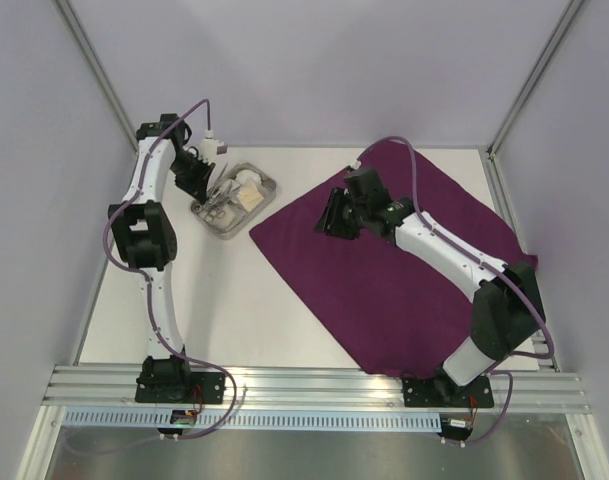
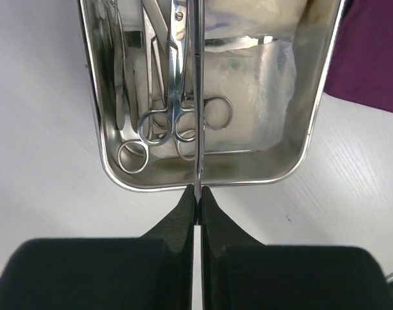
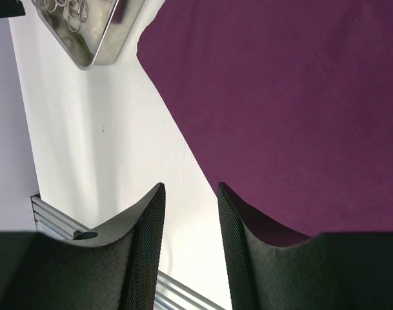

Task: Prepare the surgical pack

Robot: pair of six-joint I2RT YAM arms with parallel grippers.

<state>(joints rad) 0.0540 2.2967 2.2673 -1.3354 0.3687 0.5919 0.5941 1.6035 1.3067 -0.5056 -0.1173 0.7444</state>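
Your left gripper [image 2: 196,197] is pinched tight on a thin steel clamp [image 2: 197,77] over the tray [image 2: 315,110], upper left of the top view. Your right gripper [image 3: 190,194] hangs spread over the purple cloth [image 1: 404,290], centre-right.

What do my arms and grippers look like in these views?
Both the left arm and right arm have white links with black joint housings, on black base plates bolted to an aluminium rail. A purple cable loops along each. The left gripper and right gripper have matte black, wedge-shaped fingers with finely ribbed inner faces.
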